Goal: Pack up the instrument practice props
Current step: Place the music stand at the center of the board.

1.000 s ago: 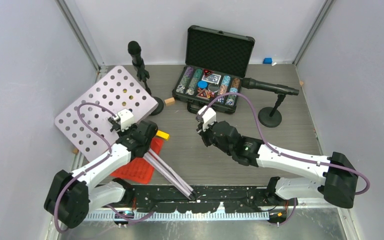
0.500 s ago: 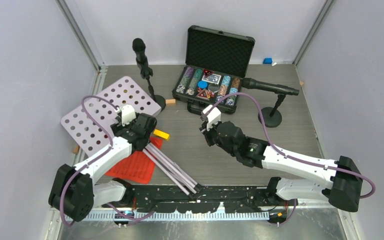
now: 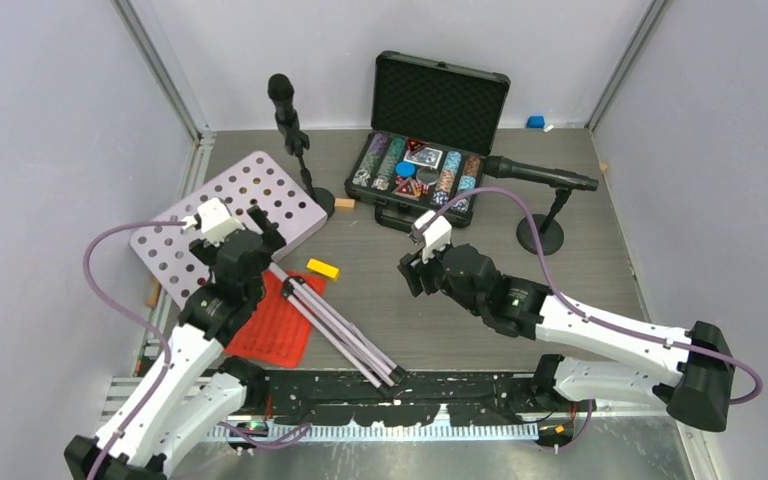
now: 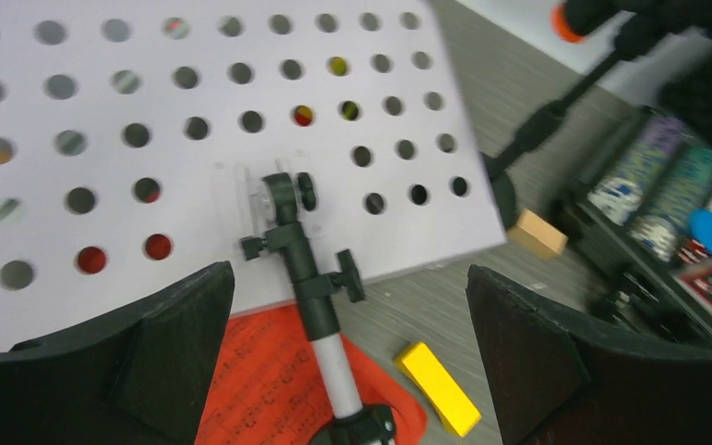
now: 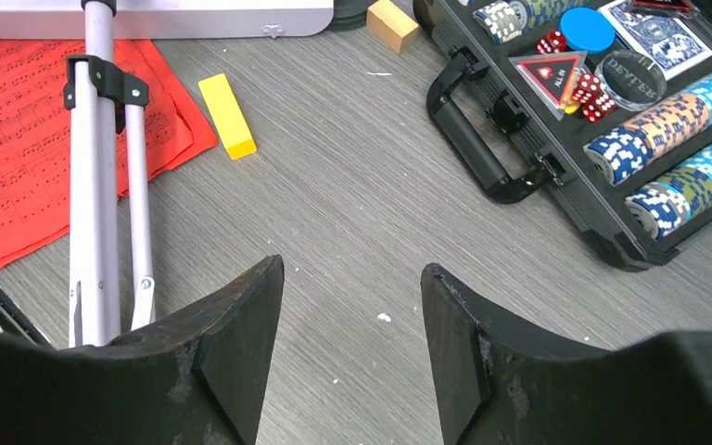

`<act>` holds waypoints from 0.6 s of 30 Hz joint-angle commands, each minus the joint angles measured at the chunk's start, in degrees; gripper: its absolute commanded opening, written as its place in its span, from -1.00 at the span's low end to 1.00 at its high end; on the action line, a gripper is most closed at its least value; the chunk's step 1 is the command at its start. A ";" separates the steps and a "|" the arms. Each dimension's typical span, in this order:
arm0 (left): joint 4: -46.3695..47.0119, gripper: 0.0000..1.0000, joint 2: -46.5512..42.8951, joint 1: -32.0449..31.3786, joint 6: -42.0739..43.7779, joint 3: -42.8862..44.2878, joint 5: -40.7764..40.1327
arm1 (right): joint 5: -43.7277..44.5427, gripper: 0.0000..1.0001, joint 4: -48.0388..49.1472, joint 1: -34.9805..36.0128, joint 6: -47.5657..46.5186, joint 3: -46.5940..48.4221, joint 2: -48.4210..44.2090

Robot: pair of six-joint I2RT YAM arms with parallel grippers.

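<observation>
White, hole-punched plate of the music rack (image 3: 280, 205) flat on the left of the bench (image 3: 370, 290), its black clamp neck (image 4: 306, 269) and folded silver tripod legs (image 3: 345, 330) slanting toward the near edge across the red sheet-music pages (image 3: 270, 335). Left arm (image 3: 175, 365) raised from its near-left base, elbow bent, wrist poised over the neck, left fingers (image 4: 130, 362) spread wide on either side of it, clear of it, holding nothing. Right arm (image 3: 600, 325) bent and raised high from the near-right base toward the middle, wrist tipped down, right fingers (image 5: 213, 371) parted over bare bench, gripping nothing, tripod legs to one side and open poker-chip case (image 3: 430, 150) to the other. One black microphone (image 3: 281, 92) upright on its pole at the back left, round base just beside the plate's far corner; the other microphone (image 3: 535, 172) level on its stand at the right, beside the case. Yellow block (image 3: 322, 268) between the legs and the right fingers, apart from both.
</observation>
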 commanded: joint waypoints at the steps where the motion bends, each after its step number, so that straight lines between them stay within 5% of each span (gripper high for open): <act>1: 14.28 0.99 -7.34 0.21 10.39 -6.33 13.51 | 0.71 0.24 -2.73 -0.02 1.51 0.30 -4.56; 6: 27.65 0.98 -8.05 0.34 13.89 -12.85 22.65 | 0.32 0.23 -5.52 -0.03 2.99 -0.54 -8.89; 18: 45.92 0.96 20.13 1.87 21.72 -5.76 27.14 | -0.35 0.20 -15.01 -0.02 8.08 -1.02 -22.34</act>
